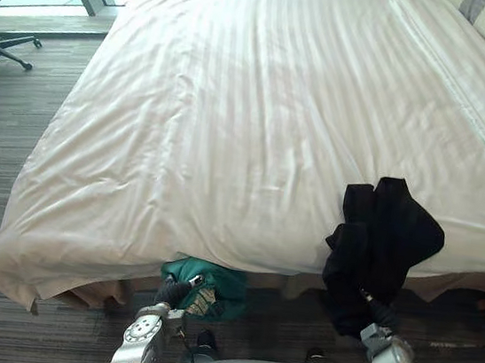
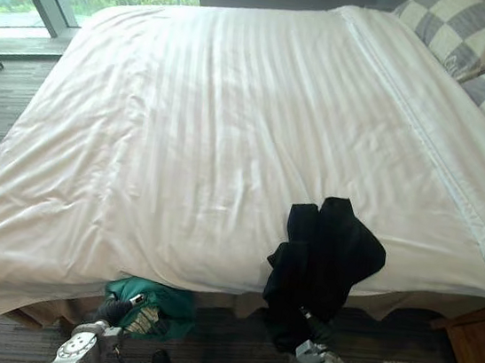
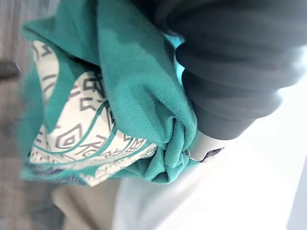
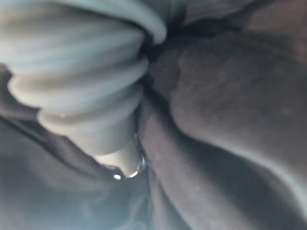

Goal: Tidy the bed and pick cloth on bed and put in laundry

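The green cloth (image 3: 134, 86), w/ a white patterned panel, was held bunched in the left hand (image 1: 176, 293) just below the near edge of the bed (image 1: 232, 126). Its folds were gathered tight where the fingers closed on it, so that piece was judged secured. The black cloth (image 1: 385, 236) was draped over the same edge, further toward the robot's right, approx. half lying on the white cover and half hanging down over the right hand (image 1: 380, 314). That hand was buried in dark fabric in its own wrist view, so whether a grip had been made couldn't be told. The step in hand was judged to be getting the black cloth off the bed. For that to be done well, a firm hold on a thick bundle, not one loose layer, needed to be confirmed first. The cloth was then best drawn down and toward the robot, away from the edge, so the smooth cover wasn't dragged or rucked w/ it. The trailing end needed gathering clear of the floor before any turn toward the laundry. The green cloth was best carried pinched and low, apart from the black one, so neither got snagged under the overhang.
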Tool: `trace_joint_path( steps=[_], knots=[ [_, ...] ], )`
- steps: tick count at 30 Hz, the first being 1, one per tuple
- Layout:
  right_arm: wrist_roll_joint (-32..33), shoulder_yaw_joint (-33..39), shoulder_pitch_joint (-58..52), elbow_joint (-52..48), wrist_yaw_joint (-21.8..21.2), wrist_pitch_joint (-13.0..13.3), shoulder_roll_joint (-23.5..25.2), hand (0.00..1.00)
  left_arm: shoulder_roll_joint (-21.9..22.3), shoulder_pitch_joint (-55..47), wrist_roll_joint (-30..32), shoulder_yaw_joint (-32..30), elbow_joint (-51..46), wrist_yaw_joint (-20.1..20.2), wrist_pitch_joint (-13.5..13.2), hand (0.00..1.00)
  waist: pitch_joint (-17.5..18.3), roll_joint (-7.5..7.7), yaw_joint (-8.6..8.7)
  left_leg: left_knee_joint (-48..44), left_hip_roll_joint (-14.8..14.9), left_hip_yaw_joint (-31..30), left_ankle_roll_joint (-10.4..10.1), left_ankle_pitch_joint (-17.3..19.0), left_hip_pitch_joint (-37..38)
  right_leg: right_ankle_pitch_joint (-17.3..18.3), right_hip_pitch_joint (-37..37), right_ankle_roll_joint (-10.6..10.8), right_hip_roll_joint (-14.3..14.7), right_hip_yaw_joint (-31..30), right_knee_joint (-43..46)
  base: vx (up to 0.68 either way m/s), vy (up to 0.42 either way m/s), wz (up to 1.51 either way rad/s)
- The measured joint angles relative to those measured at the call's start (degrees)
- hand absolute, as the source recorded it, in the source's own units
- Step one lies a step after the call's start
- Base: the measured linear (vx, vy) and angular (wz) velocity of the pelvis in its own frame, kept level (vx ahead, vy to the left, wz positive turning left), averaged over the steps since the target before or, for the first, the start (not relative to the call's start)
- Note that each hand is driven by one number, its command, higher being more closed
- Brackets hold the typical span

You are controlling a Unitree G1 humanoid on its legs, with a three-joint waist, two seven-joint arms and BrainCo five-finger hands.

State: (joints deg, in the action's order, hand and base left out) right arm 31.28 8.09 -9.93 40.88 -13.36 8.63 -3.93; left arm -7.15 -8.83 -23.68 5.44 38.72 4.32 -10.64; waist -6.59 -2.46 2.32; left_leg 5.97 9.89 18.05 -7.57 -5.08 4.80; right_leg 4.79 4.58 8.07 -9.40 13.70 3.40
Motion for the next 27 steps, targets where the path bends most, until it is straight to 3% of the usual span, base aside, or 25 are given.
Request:
trace_joint_path(
  steps=[3, 4, 5, 7, 11, 12, 13, 14, 15, 16, 18, 23, 27],
  knots=[
    [0.0, -3.9, -5.6, -5.5, -0.4, -0.2, 2.7, 1.0, 0.1, -0.6, -2.4, 4.4, -2.9, -1.4, 0.0, 1.0, 0.8, 1.0, 1.12, 0.0, -1.1, -6.2, 1.1, -0.8, -2.5, 6.3, -1.3, -1.7, -0.4, -0.3, 6.8, -0.03, -0.05, 1.01],
    [0.0, -5.2, -8.3, -8.2, -0.9, -0.3, 3.6, 1.0, 0.0, -0.3, -2.8, 6.1, -3.7, -2.0, 0.0, 1.0, 0.8, 1.12, 2.21, 0.0, -1.9, -10.0, 1.8, -1.2, -4.2, 10.1, -1.8, -3.6, 1.9, -4.5, 8.8, 0.01, -0.099, 1.78],
    [-0.1, -6.6, -10.3, -10.1, -1.4, -0.5, 3.7, 1.0, 0.2, -0.4, -2.9, 7.8, -4.3, -2.2, 0.1, 1.0, 1.0, 1.54, 2.75, 0.0, -2.9, -13.4, 2.4, -1.9, -5.1, 11.4, -1.9, -4.7, 2.5, -4.8, 10.7, 0.01, -0.094, 1.71],
    [-0.3, -8.0, -10.7, -10.8, -1.9, -1.0, 3.3, 1.0, 0.7, -2.1, -3.2, 8.6, -5.7, -2.6, 0.3, 1.0, 1.0, 1.53, 1.75, 0.0, -3.9, -15.3, 2.3, -2.6, -5.6, 12.9, -2.0, -4.6, 1.5, -3.1, 13.0, 0.01, -0.054, 0.92],
    [-1.6, -11.2, -10.1, -14.3, -2.8, -3.3, 2.0, 1.0, 1.4, -8.0, -10.1, 9.1, -13.5, -4.7, 0.5, 1.0, 0.7, 0.07, 0.15, 0.0, -5.4, -20.5, 3.1, -4.3, -8.2, 15.1, -1.9, -5.6, 0.2, 2.8, 15.8, -0.01, -0.06, 0.77],
    [-2.6, -11.9, -10.2, -15.0, -2.8, -3.8, 1.5, 1.0, 1.6, -9.0, -11.8, 9.1, -15.1, -4.7, 0.7, 1.0, 0.7, 0.02, -0.1, 0.0, -6.2, -20.2, 4.5, -5.0, -9.1, 15.5, -1.1, -5.5, -0.5, 5.5, 15.8, -0.02, -0.034, 1.07],
    [-3.1, -11.9, -10.1, -15.4, -2.8, -4.1, 1.5, 1.0, 1.6, -9.4, -11.9, 9.1, -15.9, -4.7, 0.9, 1.0, 0.6, 0.11, -0.05, 0.0, -6.8, -18.9, 7.4, -4.5, -9.5, 15.7, 0.0, -5.4, -1.0, 7.6, 15.6, 0.0, -0.011, 1.55],
    [-3.4, -11.9, -11.0, -16.0, -2.5, -4.7, 1.8, 1.0, 1.7, -9.6, -11.7, 9.2, -16.8, -4.4, 1.6, 1.0, 0.6, 0.99, 0.19, 0.0, -7.5, -13.6, 14.2, -1.8, -9.7, 15.5, 2.6, -5.4, -2.4, 13.0, 14.2, 0.04, 0.013, 2.03],
    [-3.5, -12.0, -12.1, -17.0, -2.2, -5.0, 1.8, 1.0, 2.3, -9.6, -11.6, 9.2, -17.2, -4.0, 2.2, 1.0, 0.4, 2.04, 0.68, -1.2, -7.7, -7.6, 14.5, 0.3, -9.8, 14.7, 5.2, -6.0, -3.9, 18.4, 11.9, 0.07, 0.029, 2.06],
    [-3.5, -12.1, -12.2, -17.0, -2.1, -5.0, 1.6, 1.0, 2.6, -9.4, -11.6, 9.3, -17.2, -3.6, 2.6, 1.0, 0.2, 2.39, 0.68, -3.1, -7.7, -4.2, 13.4, 0.3, -10.1, 14.6, 6.3, -5.9, -4.5, 20.4, 11.6, 0.12, 0.039, 1.85],
    [-3.5, -14.0, -12.1, -17.0, -2.0, -5.0, 0.5, 1.0, 3.2, -12.0, -11.5, 9.2, -18.1, -2.3, 2.9, 1.0, 0.3, 1.97, -0.06, -7.6, -8.4, 3.5, 11.3, -0.8, -9.8, 14.6, 9.3, -5.8, -4.8, 24.7, 12.3, 0.18, 0.053, 1.55],
    [-4.0, -15.6, -7.5, -17.1, -2.1, -4.5, 1.5, 1.0, 1.5, -14.6, -11.6, 9.1, -19.6, -2.2, 3.2, 1.0, -1.2, 5.22, -2.83, -6.6, -11.5, 1.8, 11.2, -1.5, -10.4, 12.5, 11.6, -2.9, -5.8, 26.5, 12.4, 0.17, 0.05, 0.79],
    [-3.9, -15.8, -6.8, -18.7, -1.8, -4.1, 1.2, 1.0, 1.5, -14.8, -11.8, 8.4, -22.0, -3.0, 3.8, 1.0, -1.4, 5.65, -3.39, -3.2, -13.3, -2.6, 12.9, -3.3, -10.0, 8.3, 12.3, -2.5, -4.8, 30.0, 14.5, 0.11, 0.045, 0.84]
  ],
)
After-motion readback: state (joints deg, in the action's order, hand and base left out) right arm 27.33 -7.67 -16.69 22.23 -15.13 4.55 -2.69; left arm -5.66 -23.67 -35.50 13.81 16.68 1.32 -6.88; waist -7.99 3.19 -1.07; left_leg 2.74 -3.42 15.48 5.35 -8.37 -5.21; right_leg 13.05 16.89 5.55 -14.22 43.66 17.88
